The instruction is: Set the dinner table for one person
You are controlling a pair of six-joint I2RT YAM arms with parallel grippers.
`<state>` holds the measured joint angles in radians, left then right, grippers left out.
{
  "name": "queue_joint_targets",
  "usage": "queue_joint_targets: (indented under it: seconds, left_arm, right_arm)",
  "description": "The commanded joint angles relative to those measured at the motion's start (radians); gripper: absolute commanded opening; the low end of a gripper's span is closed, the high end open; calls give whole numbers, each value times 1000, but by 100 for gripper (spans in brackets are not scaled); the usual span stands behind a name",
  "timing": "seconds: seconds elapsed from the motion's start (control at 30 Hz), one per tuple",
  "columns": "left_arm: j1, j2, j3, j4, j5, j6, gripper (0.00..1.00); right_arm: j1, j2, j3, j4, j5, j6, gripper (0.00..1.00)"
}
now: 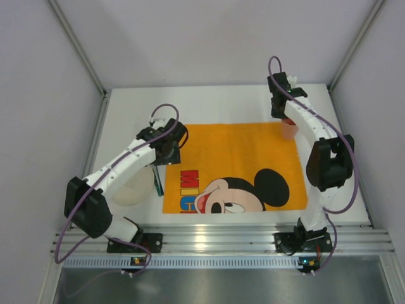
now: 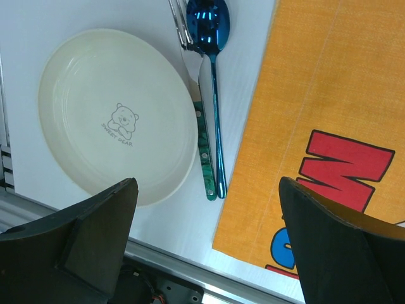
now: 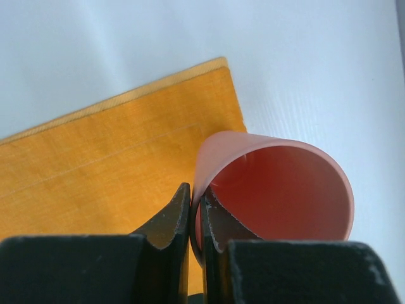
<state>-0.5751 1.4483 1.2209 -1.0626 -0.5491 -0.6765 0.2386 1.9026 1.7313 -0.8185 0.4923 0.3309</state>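
The white desk [image 1: 221, 104] carries the orange mat [image 1: 234, 152], with nothing set on its middle yet. The plate [image 2: 117, 114] waits left of the mat. The right hand [image 3: 195, 202] pinches the pink cup [image 3: 278, 190] by its wall at the mat's far right corner. The spoon [image 2: 212, 95] and green-handled utensil [image 2: 204, 158] lie beside the plate, under the released left hand [image 2: 207, 190].

I read "SWEET BEAR" in small grey letters under the bear drawn on the cream plate [image 2: 95, 76]. The orange mat [image 2: 329, 82] shows a big red M, an I and a blue C below it.
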Motion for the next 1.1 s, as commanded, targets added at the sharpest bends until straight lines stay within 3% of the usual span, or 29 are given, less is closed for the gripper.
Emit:
queue_joint_targets:
  seconds: [0.0,0.33,0.43,0.47,0.53,0.57,0.6,0.8,1.07]
  left_arm:
    - [40,-25,-6,6,3,26,98]
    - [98,12,5,82,61,74,98]
    - [113,30,6,101,63,84,97]
    - [118,35,5,101,63,89,97]
    - [126,44,0,115,52,95,96]
    - [130,46,-1,118,49,101,96]
    - [141,47,-1,121,41,104,95]
    - [213,34,-53,113,20,94,80]
    - [219,81,-231,260,118,123,77]
  right_arm:
    - [-13,-53,-79,165,-30,39,0]
    - [-22,-88,-268,282,-165,105,0]
    - [-22,-154,-285,274,-189,97,36]
    - [-22,-166,-277,256,-192,89,56]
    - [-22,-206,-263,230,-195,88,71]
    - [-21,-220,-245,196,-198,86,94]
    - [-21,-235,-236,180,-199,86,99]
    - [7,-398,-171,62,-224,91,100]
    - [30,-608,-219,-63,-262,96,100]
